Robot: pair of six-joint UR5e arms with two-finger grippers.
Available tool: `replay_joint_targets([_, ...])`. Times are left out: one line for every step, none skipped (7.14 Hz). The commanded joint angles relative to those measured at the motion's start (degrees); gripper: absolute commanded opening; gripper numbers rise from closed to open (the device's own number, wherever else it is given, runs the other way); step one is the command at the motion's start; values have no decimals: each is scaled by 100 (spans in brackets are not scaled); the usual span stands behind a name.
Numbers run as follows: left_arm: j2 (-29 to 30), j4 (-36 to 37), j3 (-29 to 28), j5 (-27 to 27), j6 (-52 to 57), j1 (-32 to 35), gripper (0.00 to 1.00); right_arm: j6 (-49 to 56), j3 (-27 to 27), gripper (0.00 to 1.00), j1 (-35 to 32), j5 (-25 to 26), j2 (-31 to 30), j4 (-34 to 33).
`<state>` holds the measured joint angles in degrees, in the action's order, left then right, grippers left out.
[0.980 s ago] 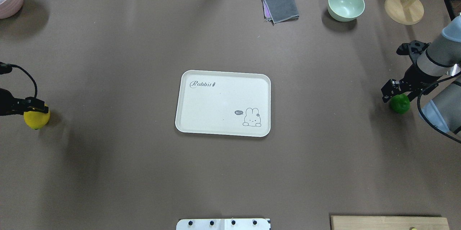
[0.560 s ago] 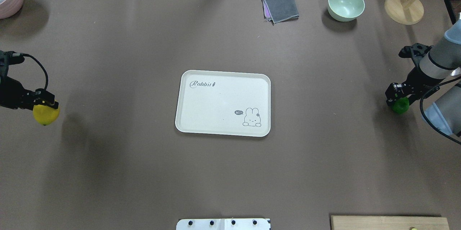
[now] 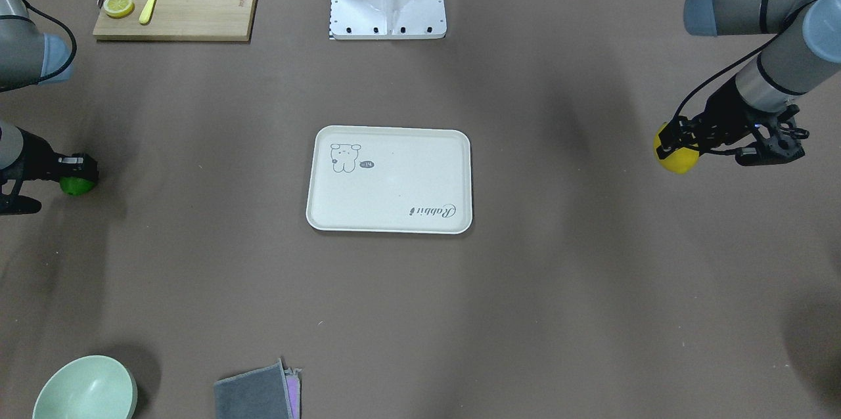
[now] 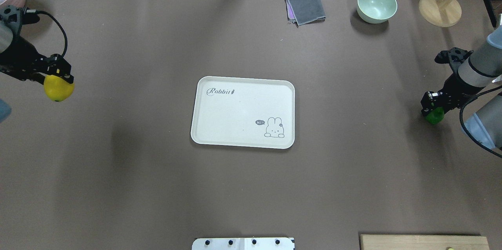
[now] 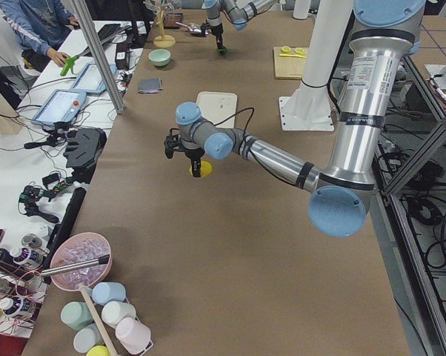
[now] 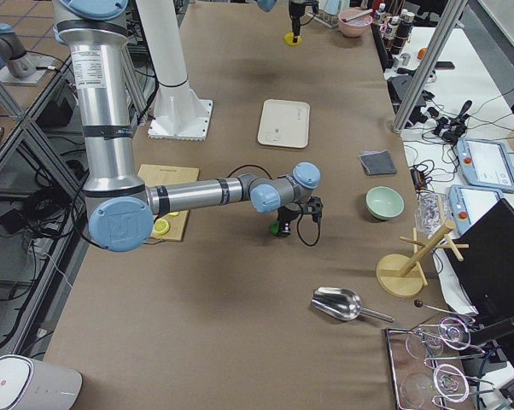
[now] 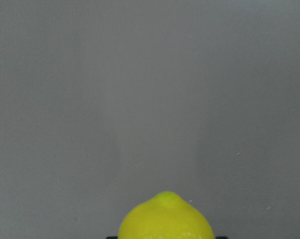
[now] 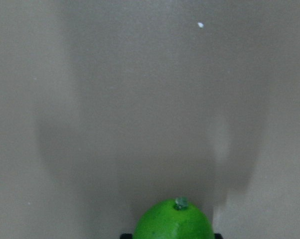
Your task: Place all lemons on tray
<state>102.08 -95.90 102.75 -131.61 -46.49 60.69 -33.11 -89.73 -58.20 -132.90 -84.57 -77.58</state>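
As we read the overhead view from its left edge, our left gripper (image 4: 57, 76) is clamped on the yellow lemon (image 4: 59, 90), which hangs below the fingers and looks lifted clear of the table (image 4: 149, 187). The tray (image 4: 235, 115) sits at the table's centre, bare, its long axis running side to side, so each arm would meet a short end. From the yellow lemon the tray lies inward to the right, well apart. At the far right, our right gripper (image 4: 433, 107) is closed around the green lemon (image 4: 435, 117), held low; we cannot tell whether it has left the table. Its tray lies inward to the left, about as far off. We judge neither arm nearer, so both carries head toward the middle.
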Motion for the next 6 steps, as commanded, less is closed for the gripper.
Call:
replay_joint_targets([950,1070,-123,4,26,13,0,-11,-80,22,-313,1,238,-142])
replay_joint_targets([1267,1239,-272,4,0,-13,0,-11,-80,22,-341,18,448,-326])
replay_joint_targets([1522,1249,-438,12,-87,-39,0,-37,-80,22,-333,27,738,-536])
replay_joint_targets([1690,1249,-536,30,-201,-127,0,-116,-80,22,-324,62,1045,-799])
replay_joint_targets([1849,1240,-563,48,-516,-284,0,-221,-80,22,-298,71,1353,-1072])
replay_joint_targets([2016,1240,-563,56,-789,-434,0,-231,-71,22,-228,106,1652,-1327])
